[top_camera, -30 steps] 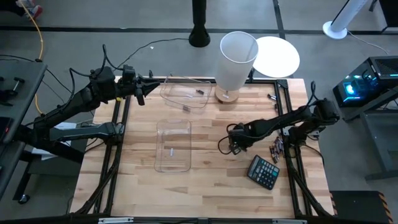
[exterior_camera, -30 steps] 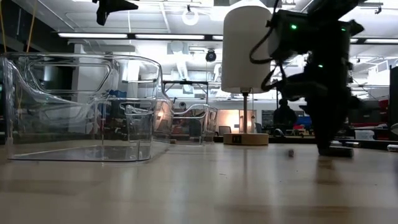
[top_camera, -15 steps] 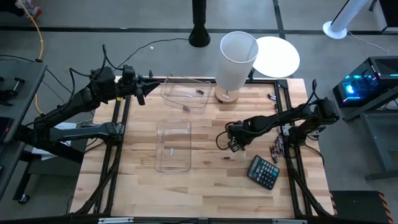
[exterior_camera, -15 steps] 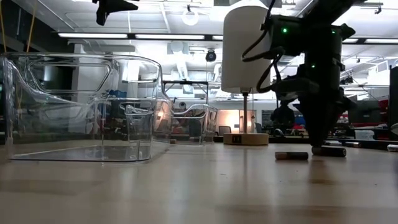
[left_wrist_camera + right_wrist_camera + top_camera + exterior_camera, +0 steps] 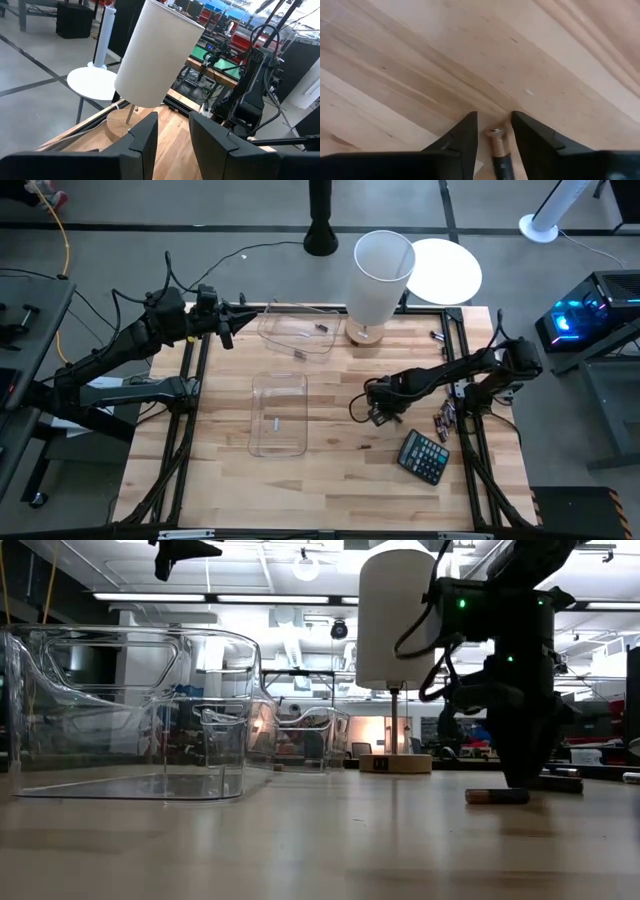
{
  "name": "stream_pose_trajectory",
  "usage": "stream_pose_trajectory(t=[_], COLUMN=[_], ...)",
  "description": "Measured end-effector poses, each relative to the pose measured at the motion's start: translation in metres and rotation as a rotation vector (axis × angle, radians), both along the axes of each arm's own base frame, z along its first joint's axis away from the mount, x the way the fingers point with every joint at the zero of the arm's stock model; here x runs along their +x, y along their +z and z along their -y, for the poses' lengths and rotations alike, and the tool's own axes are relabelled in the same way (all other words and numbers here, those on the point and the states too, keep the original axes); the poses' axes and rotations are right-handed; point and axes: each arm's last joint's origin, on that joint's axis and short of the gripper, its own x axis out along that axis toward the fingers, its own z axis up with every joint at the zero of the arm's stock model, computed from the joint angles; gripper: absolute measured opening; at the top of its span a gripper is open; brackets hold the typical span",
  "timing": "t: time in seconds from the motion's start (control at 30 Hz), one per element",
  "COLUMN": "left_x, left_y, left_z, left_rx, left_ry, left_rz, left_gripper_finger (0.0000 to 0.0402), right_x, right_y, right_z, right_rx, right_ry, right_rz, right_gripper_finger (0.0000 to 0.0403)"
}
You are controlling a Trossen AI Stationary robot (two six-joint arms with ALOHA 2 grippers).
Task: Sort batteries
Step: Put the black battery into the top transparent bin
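My right gripper (image 5: 375, 416) (image 5: 494, 125) hangs low over the middle right of the table and stands open. A dark battery with a copper-coloured end (image 5: 496, 150) lies between its fingers, with a gap on each side. Another battery (image 5: 365, 447) (image 5: 497, 797) lies loose on the wood, just nearer the table's near edge. More batteries (image 5: 444, 421) lie in a heap at the right. My left gripper (image 5: 226, 331) (image 5: 173, 135) waits open, high above the far left corner.
One clear bin (image 5: 279, 413) in the table's middle holds a single battery. A second clear bin (image 5: 298, 330) at the far side holds two. A white lamp (image 5: 380, 275) stands at the far edge, and a black calculator (image 5: 424, 457) lies at the near right.
The loose battery has moved over the wood from beside my right gripper toward the table's near edge. It has turned from end-on to side-on in the low view. My right gripper has stayed at nearly the same spot.
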Motion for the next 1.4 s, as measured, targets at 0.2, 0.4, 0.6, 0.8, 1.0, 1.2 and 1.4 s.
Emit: stream_pose_trajectory(t=[0.2,0.4,0.6,0.8,1.0,1.2,1.4], left_x=[0.000,0.000,0.000,0.000,0.000,0.000,0.000], left_y=[0.000,0.000,0.000,0.000,0.000,0.000,0.000], left_z=[0.000,0.000,-0.001,-0.001,-0.001,-0.001,-0.001], left_rx=[0.000,0.002,0.003,0.003,0.002,0.003,0.003], left_ry=[0.000,0.013,0.024,0.026,0.026,0.026,0.027], left_rz=[0.000,-0.001,-0.001,-0.001,-0.001,-0.001,-0.001], left_gripper_finger=[0.0106,0.0106,0.0106,0.0106,0.0106,0.0106,0.0106], right_x=[0.002,0.001,-0.006,-0.014,-0.019,-0.020,-0.027], right_y=[-0.011,-0.007,0.000,0.003,0.002,0.004,0.015], right_z=[-0.001,0.000,0.000,0.001,-0.003,-0.003,-0.002], right_rx=[0.001,-0.020,-0.031,-0.039,-0.034,-0.042,-0.054], right_ry=[0.010,0.076,0.134,0.144,0.169,0.107,0.105], right_rz=[-0.054,-0.041,-0.073,-0.127,-0.167,-0.175,-0.179], right_gripper_finger=[0.0129,0.0129,0.0129,0.0129,0.0129,0.0129,0.0129])
